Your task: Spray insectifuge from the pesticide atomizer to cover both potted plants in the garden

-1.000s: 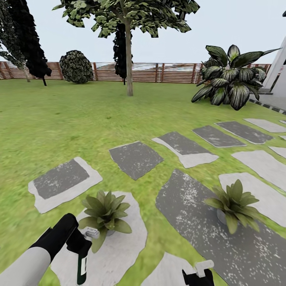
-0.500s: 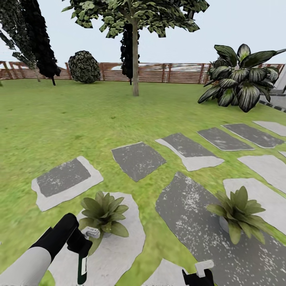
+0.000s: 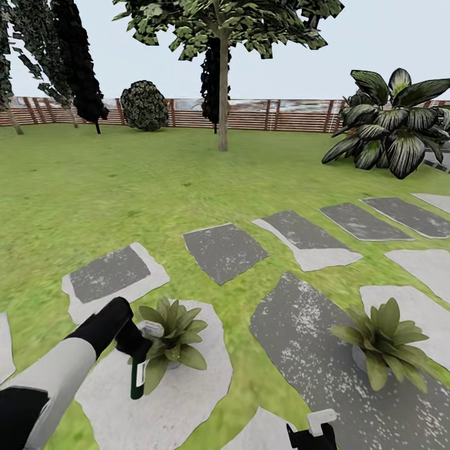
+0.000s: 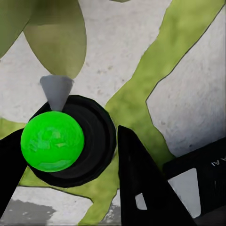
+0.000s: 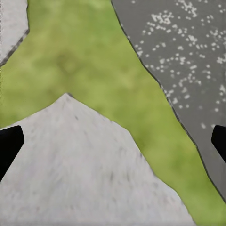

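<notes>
I am looking down from the robot's head over a green lawn point(image 3: 112, 187) crossed by flat grey and pale stepping stones point(image 3: 224, 251). My left arm reaches in from the lower left, and its jaws point(image 3: 132, 340) are clamped on the spray bottle point(image 3: 137, 378). The bottle hangs upright below them, dark green-black with a small white label, and its grey nozzle points at the nearer potted plant point(image 3: 172, 334). That plant, a rosette of pointed green leaves, sits on a pale stone point(image 3: 181, 400) just beside the nozzle, close enough that the leaves nearly meet it.

From the left wrist, I see the bottle from above as a dark round shape with a bright green ball point(image 4: 52, 140) on it, held between two black fingers point(image 4: 141, 183). A grey nozzle tip point(image 4: 56, 92) points at a broad leaf point(image 4: 55, 40).

The second potted plant point(image 3: 384, 340) stands well apart to the right, on a dark speckled stone point(image 3: 312, 350).

My right jaws point(image 3: 312, 432) sit at the bottom edge of the head view, holding nothing. From the right wrist, the two black fingertips point(image 5: 10, 146) stand wide apart over grass and stone.

A brown slatted fence point(image 3: 250, 114), trees point(image 3: 223, 75) and a big striped-leaved plant point(image 3: 394, 122) close the background.
</notes>
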{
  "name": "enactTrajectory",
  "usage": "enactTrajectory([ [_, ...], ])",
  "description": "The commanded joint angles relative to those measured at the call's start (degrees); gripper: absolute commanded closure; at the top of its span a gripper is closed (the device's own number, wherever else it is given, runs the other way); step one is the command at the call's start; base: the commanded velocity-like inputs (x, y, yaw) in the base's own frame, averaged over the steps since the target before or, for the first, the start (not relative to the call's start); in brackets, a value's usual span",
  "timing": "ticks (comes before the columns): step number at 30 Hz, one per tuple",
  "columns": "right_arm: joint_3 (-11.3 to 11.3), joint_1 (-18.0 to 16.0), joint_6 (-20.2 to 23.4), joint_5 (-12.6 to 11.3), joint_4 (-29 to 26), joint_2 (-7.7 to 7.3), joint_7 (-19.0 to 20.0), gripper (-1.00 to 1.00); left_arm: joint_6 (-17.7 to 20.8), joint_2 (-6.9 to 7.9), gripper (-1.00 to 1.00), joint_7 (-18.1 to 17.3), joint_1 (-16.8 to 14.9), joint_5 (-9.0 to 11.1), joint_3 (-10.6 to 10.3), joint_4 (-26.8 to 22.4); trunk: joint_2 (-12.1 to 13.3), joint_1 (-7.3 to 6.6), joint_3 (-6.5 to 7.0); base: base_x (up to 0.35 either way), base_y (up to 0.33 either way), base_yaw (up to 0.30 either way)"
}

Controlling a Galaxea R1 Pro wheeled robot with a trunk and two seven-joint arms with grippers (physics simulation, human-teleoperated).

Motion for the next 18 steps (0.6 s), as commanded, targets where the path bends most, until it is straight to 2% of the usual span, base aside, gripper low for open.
enactTrajectory([
  [1,0.17,-0.03,-0.17,0.15,0.03,-0.02,0.04,-1.0,0.12,0.01,1.0,-1.09,-0.45,-0.59,-1.55,0.48,-0.02,-0.01,-0.05,0.0,0.0,0.0],
  [4,0.17,-0.03,-0.17,0.21,0.02,-0.02,0.08,-1.0,0.13,0.12,1.0,-3.98,-0.94,-0.64,-4.69,1.37,-0.02,-0.01,-0.05,0.0,0.0,0.0],
  [5,0.19,-0.03,-0.17,0.23,0.02,-0.02,0.08,-1.0,0.11,0.17,1.0,-5.02,-0.9,-0.67,-5.08,1.45,-0.02,-0.01,-0.05,0.0,0.0,0.0],
  [8,0.24,-0.03,-0.17,0.25,0.02,-0.04,0.05,-1.0,0.01,0.28,1.0,-7.53,-0.54,-0.79,-5.69,1.54,-0.02,-0.01,-0.05,0.0,0.0,0.0],
  [13,0.26,-0.03,-0.17,0.25,0.03,-0.1,0.0,-1.0,-0.1,0.6,1.0,-8.03,-0.29,-0.88,-5.85,1.57,-0.02,-0.01,-0.05,0.0,0.0,0.0],
  [18,0.26,-0.03,-0.17,0.25,0.02,-0.02,-0.07,-1.0,-0.13,0.3,1.0,-8.08,-0.31,-0.96,-5.92,1.5,-0.02,-0.01,-0.05,0.123,-0.216,0.039],
])
